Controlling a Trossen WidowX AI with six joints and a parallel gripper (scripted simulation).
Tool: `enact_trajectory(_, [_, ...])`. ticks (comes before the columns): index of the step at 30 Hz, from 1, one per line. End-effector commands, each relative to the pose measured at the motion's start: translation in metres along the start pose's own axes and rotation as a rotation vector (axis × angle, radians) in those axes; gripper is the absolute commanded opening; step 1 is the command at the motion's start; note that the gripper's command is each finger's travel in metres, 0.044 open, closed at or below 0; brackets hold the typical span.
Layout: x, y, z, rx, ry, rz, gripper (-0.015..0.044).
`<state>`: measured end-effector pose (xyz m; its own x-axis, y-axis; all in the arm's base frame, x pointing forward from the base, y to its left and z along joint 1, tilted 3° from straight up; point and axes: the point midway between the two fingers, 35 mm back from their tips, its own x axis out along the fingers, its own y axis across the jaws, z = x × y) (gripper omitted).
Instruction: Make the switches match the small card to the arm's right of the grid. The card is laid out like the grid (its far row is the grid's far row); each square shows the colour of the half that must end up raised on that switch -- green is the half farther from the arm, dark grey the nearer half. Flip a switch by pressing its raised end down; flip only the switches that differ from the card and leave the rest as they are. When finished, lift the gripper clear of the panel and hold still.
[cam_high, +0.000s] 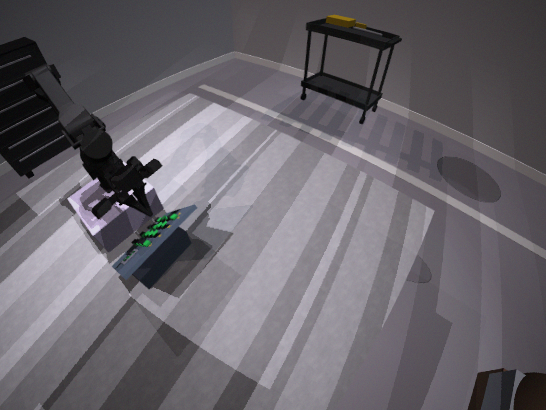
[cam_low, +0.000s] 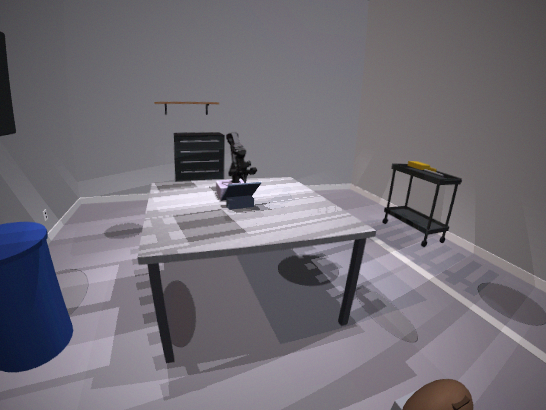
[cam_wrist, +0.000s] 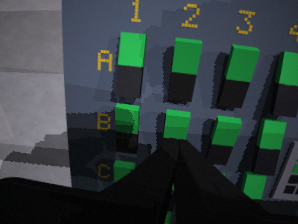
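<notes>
Progress is hard to gauge, because the small card shows only as a grid-patterned sliver at the right edge of the wrist view, its squares too cropped to read. Going left to right across the panel, row A holds switch A1, A2 and A3, each with its green half at the far end and its dark half nearer the arm; which half stands raised cannot be told with certainty from this angle. In row B, B1 lies in shadow, B2 sits just above the claw's tip, and B3 follows. Most of row C is hidden.

Judging from this, flipping is still under way, with B2 the likely switch in hand. The gripper is clenched fully, holding nothing, its joined tip at B2's near end; whether it touches cannot be told.
</notes>
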<state>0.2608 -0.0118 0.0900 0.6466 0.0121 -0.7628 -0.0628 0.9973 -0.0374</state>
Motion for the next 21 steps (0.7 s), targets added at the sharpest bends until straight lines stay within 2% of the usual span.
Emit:
enact_trajectory(1, [0.009,0.000,-0.001,-0.001,0.006,-0.002,0.0000])
enact_trajectory(21, [0.024,0.000,-0.001,-0.001,0.005,-0.002,0.0000])
